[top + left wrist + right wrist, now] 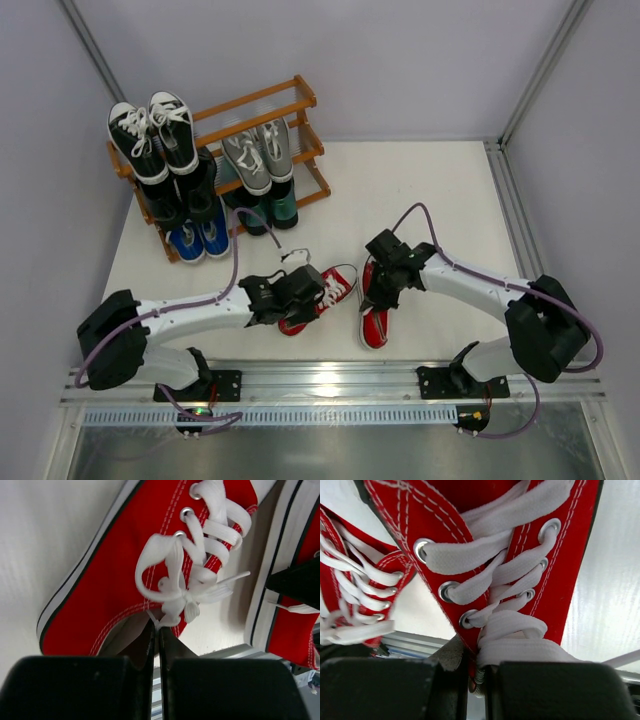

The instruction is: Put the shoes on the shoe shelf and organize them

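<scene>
The desk (440,200) bears the shoe shelf (300,100) at its far left corner. Five pairs sit on the shelf: black-and-white lace-ups (152,135) top left, grey sneakers (258,155) to their right and a tier down, black loafers (185,195) and dark green loafers (272,210) below, blue sneakers (200,240) lowest. Only the red pair lies on the desk, near the middle of the near edge, so the step in hand looks like the readying of the last pair, one shoe per arm. The next move likely calls for letting go of both while they are still on the desk. The bare rails at the shelf's top right seem the free spot, and the grey sneakers just beside it must not be knocked.

Both arms reach low and inward from their bases, wrists bent down over the shoes. The left red sneaker (335,285) lies slanted, toe toward the far right. The right red sneaker (373,325) points away from the near edge. The left fingers (142,647) are drawn narrow, pinching a lace end beside the lace bow. The right fingers (450,657) are likewise narrow, clamped on the sneaker's upper edge under its lowest laces.
</scene>
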Robot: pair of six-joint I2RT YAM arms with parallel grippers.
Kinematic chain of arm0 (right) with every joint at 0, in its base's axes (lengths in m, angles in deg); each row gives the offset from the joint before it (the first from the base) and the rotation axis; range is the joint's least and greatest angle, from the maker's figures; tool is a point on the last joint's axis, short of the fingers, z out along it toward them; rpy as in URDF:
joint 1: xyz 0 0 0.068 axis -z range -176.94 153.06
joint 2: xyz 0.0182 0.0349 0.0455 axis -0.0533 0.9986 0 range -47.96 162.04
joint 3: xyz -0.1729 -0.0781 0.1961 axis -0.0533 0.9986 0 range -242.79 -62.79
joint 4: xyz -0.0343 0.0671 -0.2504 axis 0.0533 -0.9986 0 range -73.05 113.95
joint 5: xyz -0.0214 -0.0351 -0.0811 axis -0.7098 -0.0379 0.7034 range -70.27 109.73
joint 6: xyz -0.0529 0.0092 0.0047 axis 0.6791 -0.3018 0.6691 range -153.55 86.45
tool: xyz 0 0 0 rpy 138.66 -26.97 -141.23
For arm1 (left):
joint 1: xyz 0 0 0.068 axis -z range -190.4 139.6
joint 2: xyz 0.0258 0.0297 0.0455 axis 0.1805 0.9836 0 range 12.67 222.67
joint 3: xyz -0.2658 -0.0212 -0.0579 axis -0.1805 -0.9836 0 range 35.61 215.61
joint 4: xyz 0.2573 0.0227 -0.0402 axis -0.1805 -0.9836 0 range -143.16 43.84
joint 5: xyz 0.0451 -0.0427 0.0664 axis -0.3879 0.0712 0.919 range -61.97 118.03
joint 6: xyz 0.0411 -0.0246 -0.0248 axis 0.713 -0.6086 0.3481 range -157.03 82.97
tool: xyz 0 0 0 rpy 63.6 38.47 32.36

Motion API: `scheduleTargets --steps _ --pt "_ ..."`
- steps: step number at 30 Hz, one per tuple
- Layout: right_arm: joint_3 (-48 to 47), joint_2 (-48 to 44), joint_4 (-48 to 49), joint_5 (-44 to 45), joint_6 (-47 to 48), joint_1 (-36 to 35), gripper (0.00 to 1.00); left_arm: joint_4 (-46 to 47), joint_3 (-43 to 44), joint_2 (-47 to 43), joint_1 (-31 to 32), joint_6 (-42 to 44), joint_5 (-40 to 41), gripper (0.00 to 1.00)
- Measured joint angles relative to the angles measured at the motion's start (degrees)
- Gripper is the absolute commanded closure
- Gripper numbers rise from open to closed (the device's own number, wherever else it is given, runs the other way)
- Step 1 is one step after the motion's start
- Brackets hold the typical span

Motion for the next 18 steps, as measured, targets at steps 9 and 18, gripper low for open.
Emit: scheduleTargets --steps 9,18 --pt "-1.46 1.05 -0.20 0.48 -2.97 -4.57 0.96 6.19 7.98 9.92 3.30 -3.28 -3.54 1.00" --pt "-2.45 1.73 -4.04 6.23 -0.35 -3.13 0.96 7.96 12.24 12.41 3.23 -3.28 -3.91 1.00"
